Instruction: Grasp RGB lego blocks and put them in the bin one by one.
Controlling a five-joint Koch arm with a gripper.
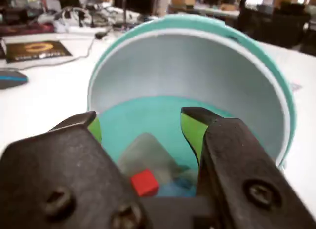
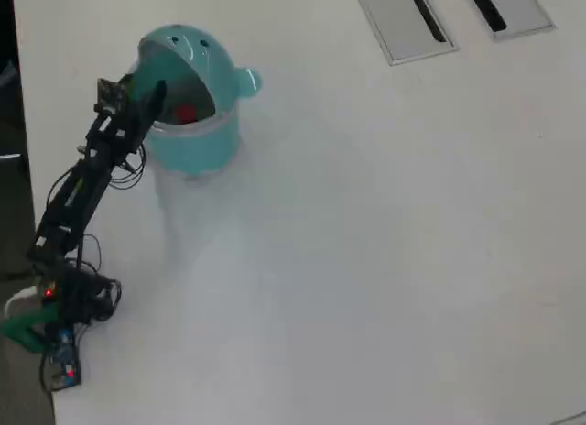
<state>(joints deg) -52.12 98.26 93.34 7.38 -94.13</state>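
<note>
The teal bin (image 2: 197, 146) with its domed hood stands at the upper left of the white table in the overhead view; its hood rim (image 1: 207, 26) fills the wrist view. My gripper (image 1: 140, 123) hangs open and empty over the bin's mouth, its green-padded fingers (image 1: 191, 129) spread apart. In the overhead view the gripper (image 2: 156, 93) reaches in from the left. The red block (image 1: 144, 182) lies on the bin's floor, with a blurred blue block (image 1: 175, 188) beside it. The red block shows inside the bin from above (image 2: 186, 113). The yellow-green block is not visible.
Two grey slotted panels (image 2: 403, 20) lie at the table's far edge in the overhead view. The arm's base and wires (image 2: 55, 306) sit at the left edge. The wrist view shows a cluttered desk (image 1: 59, 21) behind the bin.
</note>
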